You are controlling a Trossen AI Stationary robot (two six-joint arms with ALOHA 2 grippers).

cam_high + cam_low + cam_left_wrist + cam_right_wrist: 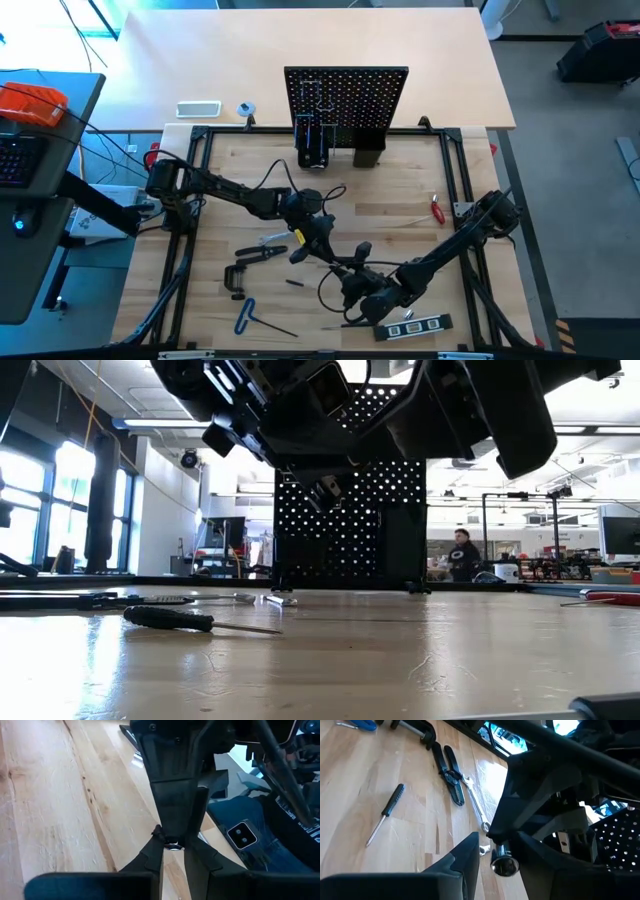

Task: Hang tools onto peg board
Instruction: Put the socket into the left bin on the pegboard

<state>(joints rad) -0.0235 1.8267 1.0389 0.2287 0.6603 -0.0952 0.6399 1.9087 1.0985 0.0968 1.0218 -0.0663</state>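
Observation:
The black peg board (345, 100) stands upright at the table's far side, with holder boxes (312, 145) at its base. My left gripper (312, 243) is at the table's middle, raised above the wood and shut on a small silver tool (173, 845). My right gripper (362, 285) meets it from the near right. It is open, with its fingers on either side of the tool's shiny round end (503, 863). Black pliers (262, 252), a wrench (275, 238), a C-clamp (235, 280), a blue hex key (247, 315), a small screwdriver (293, 283) and the level (415, 325) lie on the table. My left gripper pinches the small silver tool (173, 845) between its two fingertips (152, 851). Only a small shiny bit shows between them, so I cannot tell which part of the tool it is. The tool is lifted clear of the table.
A red-handled tool (437, 210) lies at the right. A white tray (198, 108) sits on the far table beyond the frame. The dark frame rails (190, 200) border the work area. A person (463, 555) stands far behind the board.

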